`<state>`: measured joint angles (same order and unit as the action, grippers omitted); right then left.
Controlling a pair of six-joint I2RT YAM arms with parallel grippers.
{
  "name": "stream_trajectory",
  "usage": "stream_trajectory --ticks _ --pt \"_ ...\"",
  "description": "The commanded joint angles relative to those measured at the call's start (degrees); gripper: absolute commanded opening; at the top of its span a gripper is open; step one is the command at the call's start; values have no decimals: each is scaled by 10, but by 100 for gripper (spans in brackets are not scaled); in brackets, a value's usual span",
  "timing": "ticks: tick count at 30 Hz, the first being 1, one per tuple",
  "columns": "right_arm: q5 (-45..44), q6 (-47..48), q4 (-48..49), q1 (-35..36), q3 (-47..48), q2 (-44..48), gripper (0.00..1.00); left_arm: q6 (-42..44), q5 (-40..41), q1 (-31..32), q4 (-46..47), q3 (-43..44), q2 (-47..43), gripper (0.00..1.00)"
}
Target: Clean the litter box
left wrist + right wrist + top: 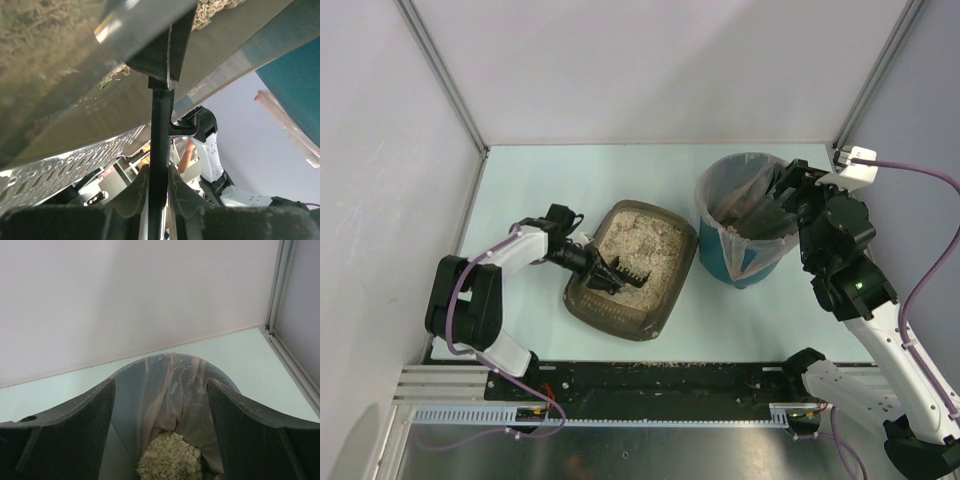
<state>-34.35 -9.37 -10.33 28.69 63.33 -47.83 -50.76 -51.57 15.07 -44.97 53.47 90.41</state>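
Observation:
The dark brown litter box (672, 286) with beige litter (645, 248) lies mid-table. My left gripper (588, 260) is shut on the handle of the small black slotted scoop (623, 275), whose head rests in the litter at the tray's middle. In the left wrist view the scoop handle (160, 150) runs up between the fingers to the tray's wall (60, 120). My right gripper (770, 205) is open over the teal bin (740, 262). The right wrist view shows its fingers (65, 440) spread above the bag liner (170, 385) and a heap of litter clumps (172, 457).
The enclosure's white walls and metal posts (440, 75) border the table. The bin stands close right of the tray. The right arm's purple cable (920, 180) hangs at the far right. The arm bases sit on the black rail (660, 380) at the near edge.

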Motion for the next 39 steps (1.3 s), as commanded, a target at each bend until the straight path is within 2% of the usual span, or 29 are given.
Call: stream_trajectory --ticks 1,21,39 --pt "-1 3 31 -2 0 4 78 19 33 24 44 1 35 0" --pt "8 -4 31 -1 1 7 78 80 46 28 150 1 37 0" --pt "14 -4 52 7 0 1 77 109 9 25 243 -74 -52 0"
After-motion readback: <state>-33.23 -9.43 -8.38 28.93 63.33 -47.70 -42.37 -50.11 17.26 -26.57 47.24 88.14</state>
